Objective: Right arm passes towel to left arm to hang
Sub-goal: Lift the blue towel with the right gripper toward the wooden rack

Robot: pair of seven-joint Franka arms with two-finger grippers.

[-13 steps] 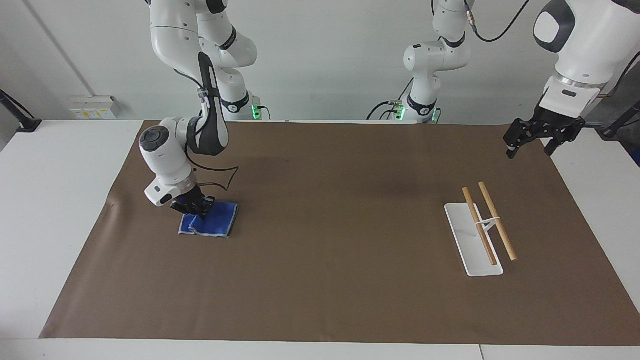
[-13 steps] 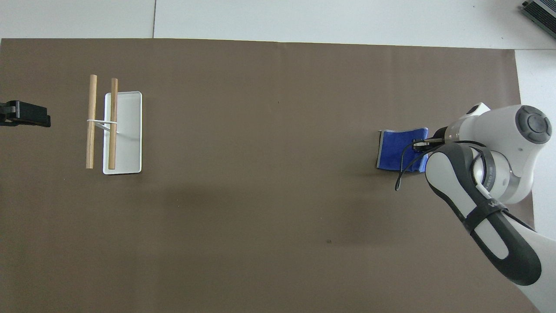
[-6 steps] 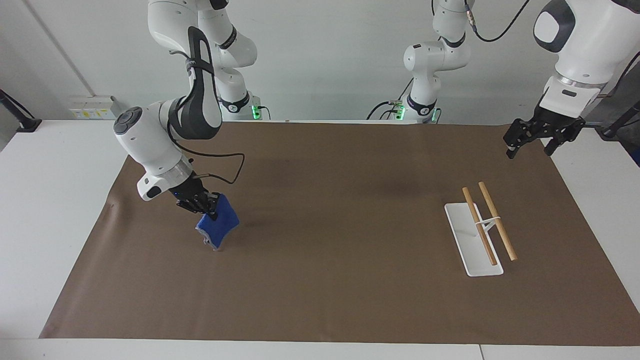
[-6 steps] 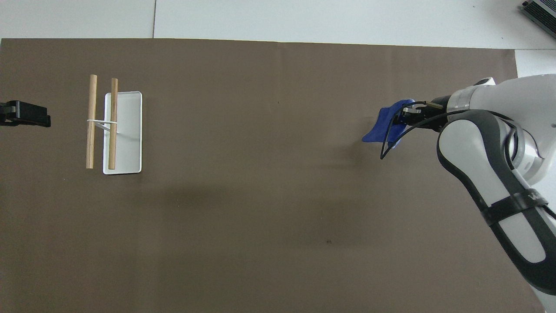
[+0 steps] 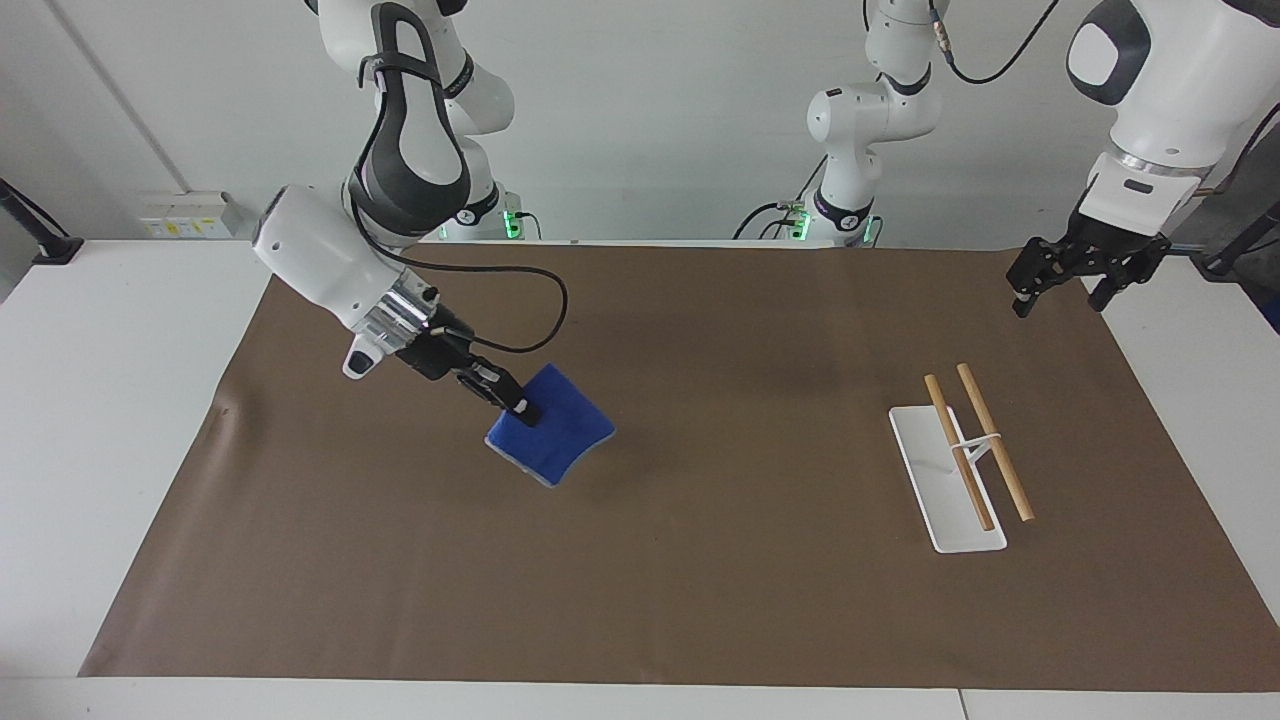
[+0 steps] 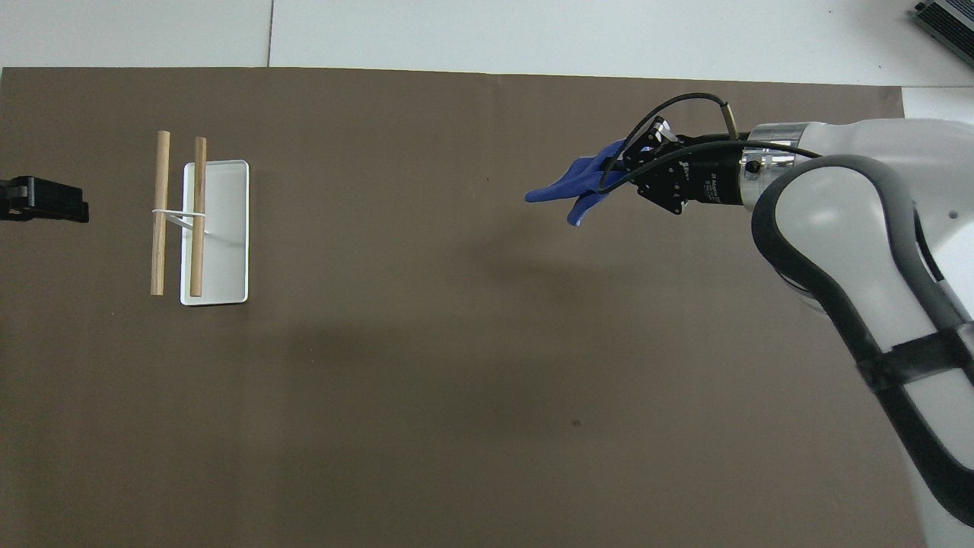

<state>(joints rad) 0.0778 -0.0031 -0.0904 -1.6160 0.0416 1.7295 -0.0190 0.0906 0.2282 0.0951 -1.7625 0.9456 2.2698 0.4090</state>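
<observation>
The blue towel [image 5: 553, 432] hangs in the air over the brown mat, pinched at one corner by my right gripper [image 5: 521, 409], which is shut on it. Seen from above, the towel [image 6: 574, 190] trails from the right gripper [image 6: 618, 169] toward the left arm's end. My left gripper [image 5: 1062, 286] hovers open over the mat's end beside the rack, nothing between its fingers; only its tip [image 6: 44, 207] shows in the overhead view. The left arm waits.
A white rack base [image 5: 940, 490] with two wooden rods [image 5: 994, 441] raised on a wire stand sits on the brown mat [image 5: 700, 560] toward the left arm's end. A black cable [image 5: 520, 300] loops from the right wrist.
The right gripper has lifted the towel off the mat and carried it toward the middle of the table. The left arm has not moved.
</observation>
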